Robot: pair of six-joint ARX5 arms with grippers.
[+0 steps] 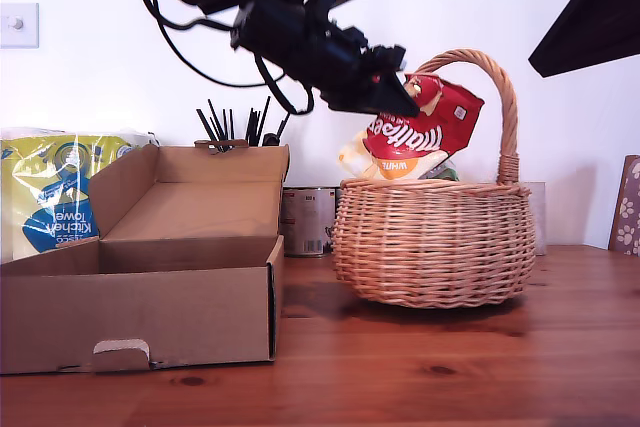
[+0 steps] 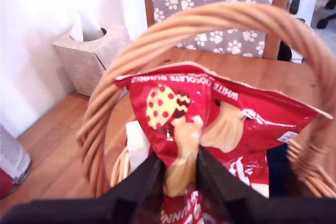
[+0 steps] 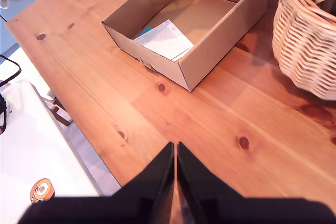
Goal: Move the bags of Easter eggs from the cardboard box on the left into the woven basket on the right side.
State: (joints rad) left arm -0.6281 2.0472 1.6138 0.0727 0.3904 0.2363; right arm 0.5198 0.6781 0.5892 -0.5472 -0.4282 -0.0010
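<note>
- Wooden table (image 1: 420, 367): bears the box and the basket, set apart from each other.
- Cardboard box (image 1: 150, 297): at the exterior view's left, lid flap raised at the back, notch in its front wall. The second wrist view shows a white paper sheet (image 3: 163, 39) and a blue item partly under it lying on its floor.
- Woven basket (image 1: 432, 242): at the exterior view's right, arched handle (image 1: 500, 97) upright. Pale packets show just above its rim.
- Kitchen towel pack (image 1: 55, 192): behind the box, at the exterior view's left edge.
- My first gripper (image 2: 176, 174): above the basket, jaws pinched onto the red bag (image 1: 425, 127), which hangs under the handle, its lower end at the rim.
- My second gripper (image 3: 175, 174): high over bare table, jaws pressed together, holding nothing.
- Metal tin (image 1: 305, 219): between box and basket, behind them.
- Tissue box (image 2: 89, 56): on the table by the wall.
</note>
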